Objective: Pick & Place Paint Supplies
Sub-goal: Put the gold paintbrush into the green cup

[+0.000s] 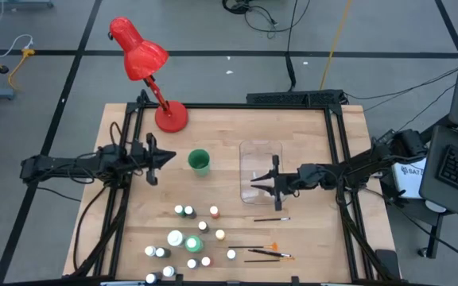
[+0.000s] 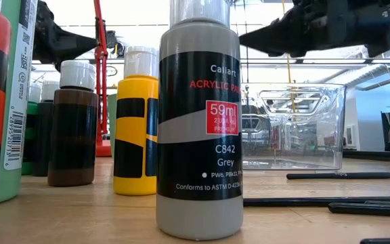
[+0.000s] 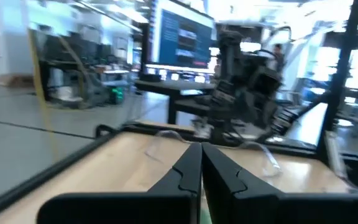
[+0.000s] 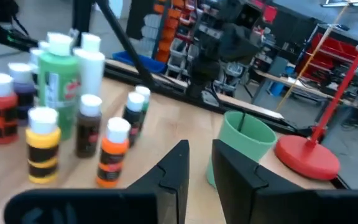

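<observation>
Several small paint bottles with white caps (image 1: 189,238) stand on their bases in a cluster at the table's near middle; they also show in the right wrist view (image 4: 61,124), and a grey bottle (image 2: 198,122) stands closest to the low camera. Thin dark brushes (image 1: 270,254) lie flat to the right of the cluster, and one brush (image 1: 271,219) lies apart, farther in. A green cup (image 1: 199,162) stands upright at mid-table. My left gripper (image 1: 172,157) hovers just left of the cup, shut and empty. My right gripper (image 1: 253,184) hangs at the near left part of a clear box (image 1: 261,159), open by a narrow gap with nothing between its fingers.
A red desk lamp (image 1: 145,63) stands on its round base at the far left of the table. A black frame (image 1: 336,159) runs along the table's far, left and right edges. Bare wood lies between the cup and the bottles.
</observation>
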Robot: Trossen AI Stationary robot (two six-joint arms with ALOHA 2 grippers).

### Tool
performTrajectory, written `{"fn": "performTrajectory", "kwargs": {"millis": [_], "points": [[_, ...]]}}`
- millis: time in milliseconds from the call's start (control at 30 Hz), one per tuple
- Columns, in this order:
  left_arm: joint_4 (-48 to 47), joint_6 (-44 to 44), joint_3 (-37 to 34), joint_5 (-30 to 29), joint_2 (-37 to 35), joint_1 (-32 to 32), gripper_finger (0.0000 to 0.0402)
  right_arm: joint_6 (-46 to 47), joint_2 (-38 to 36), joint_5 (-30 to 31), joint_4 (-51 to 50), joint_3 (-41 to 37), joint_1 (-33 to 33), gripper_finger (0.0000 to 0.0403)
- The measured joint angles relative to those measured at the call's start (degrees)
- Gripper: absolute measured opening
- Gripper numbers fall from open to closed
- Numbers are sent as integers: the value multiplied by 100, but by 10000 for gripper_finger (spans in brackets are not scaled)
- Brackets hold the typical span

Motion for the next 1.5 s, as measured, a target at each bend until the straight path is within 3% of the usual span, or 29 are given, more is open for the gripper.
{"fn": "performTrajectory", "kwargs": {"millis": [100,167,300,400,500,633,833,967,1233,1400,1500], "points": [[-3,20,0,241,0,0,18,-31,-25,265,-66,87,227,63],[-41,161,0,295,0,-1,17,-35,-27,1181,-508,403,521,57],[-91,444,0,287,0,0,9,16,-18,2934,-3286,1782,1284,37],[-86,609,0,287,0,0,3,895,91,3586,-5561,2992,1813,20],[-82,623,0,287,0,0,4,1986,201,3711,-7428,3881,2291,5],[-19,585,0,285,0,0,15,3109,310,3387,-8652,4280,2709,3],[39,580,0,282,0,0,21,3811,320,2333,-8287,3612,2935,8],[27,661,0,236,0,0,21,3891,318,1613,-7456,2960,2965,44],[43,720,0,234,0,0,21,3822,319,1006,-5341,1832,2954,160],[42,725,0,233,-1,2,21,3778,727,991,-4938,1780,3036,180],[37,726,0,177,0,6,21,3751,1308,841,-5150,2213,3032,177]]}}
